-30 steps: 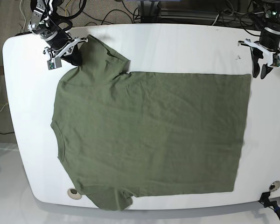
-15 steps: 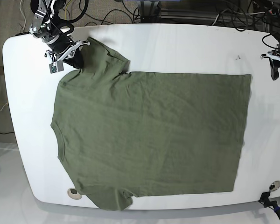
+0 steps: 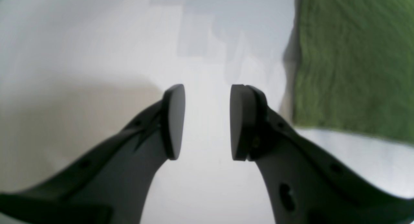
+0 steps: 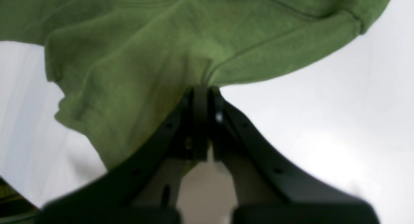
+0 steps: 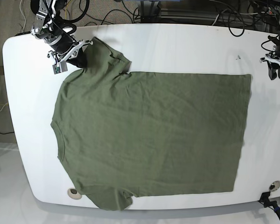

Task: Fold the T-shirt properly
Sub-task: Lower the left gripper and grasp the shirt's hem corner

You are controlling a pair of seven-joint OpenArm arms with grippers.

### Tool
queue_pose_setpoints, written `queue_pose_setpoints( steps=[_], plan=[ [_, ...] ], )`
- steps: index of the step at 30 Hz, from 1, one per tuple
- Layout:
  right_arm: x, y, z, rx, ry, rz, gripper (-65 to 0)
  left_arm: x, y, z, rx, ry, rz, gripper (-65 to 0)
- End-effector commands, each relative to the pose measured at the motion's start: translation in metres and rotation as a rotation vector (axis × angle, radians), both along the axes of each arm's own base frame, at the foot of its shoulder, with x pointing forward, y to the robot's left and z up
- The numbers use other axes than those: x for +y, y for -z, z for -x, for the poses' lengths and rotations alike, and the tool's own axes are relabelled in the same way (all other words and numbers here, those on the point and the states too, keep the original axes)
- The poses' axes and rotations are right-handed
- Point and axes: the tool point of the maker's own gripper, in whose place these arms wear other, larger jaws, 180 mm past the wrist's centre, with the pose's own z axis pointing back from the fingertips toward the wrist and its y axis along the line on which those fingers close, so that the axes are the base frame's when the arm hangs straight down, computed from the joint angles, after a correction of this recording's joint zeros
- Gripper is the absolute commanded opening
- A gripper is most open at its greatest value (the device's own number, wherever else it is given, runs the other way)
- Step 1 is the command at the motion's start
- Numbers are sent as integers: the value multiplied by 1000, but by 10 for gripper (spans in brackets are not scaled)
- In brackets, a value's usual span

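The olive-green T-shirt [image 5: 149, 133] lies spread flat over the white table [image 5: 177, 46], neck to the left, hem to the right. My right gripper [image 5: 79, 58] is at the far-left sleeve and is shut on the sleeve's edge, as the right wrist view [image 4: 202, 88] shows with green cloth [image 4: 145, 55] bunched above the closed fingers. My left gripper [image 5: 274, 72] is open and empty at the table's right edge, beyond the shirt's hem corner. In the left wrist view [image 3: 205, 120] its pads stand apart over bare table, with the shirt [image 3: 352, 62] at the right.
Cables and dark equipment [image 5: 149, 9] run along the table's far edge. A round hole [image 5: 73, 192] sits near the front left corner, and a black fitting [image 5: 270, 196] is at the front right. A small dark mark [image 5: 238, 57] is on the table near the back right.
My left gripper has moved right, away from the hem corner to the table's edge. My right gripper has shifted slightly right with the sleeve.
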Motion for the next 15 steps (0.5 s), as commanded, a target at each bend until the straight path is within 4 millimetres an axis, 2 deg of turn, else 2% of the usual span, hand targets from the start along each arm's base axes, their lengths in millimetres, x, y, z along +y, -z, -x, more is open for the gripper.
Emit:
queue_pose_setpoints(
  steps=[1,5,7,15],
  plan=[
    [-6,5,8,32,-2,27,-650,-19,2,-14,6,82,20,-425],
    [-8,4,7,30,-4,32,-650,-38,14,-19,37,159,82,-417],
    [-8,4,7,29,-1,30,-650,-40,13,-22,27,156,118,-414],
    [-8,2,6,22,-7,31,-650,-47,-7,-39,-57,112,316,-409]
  ],
)
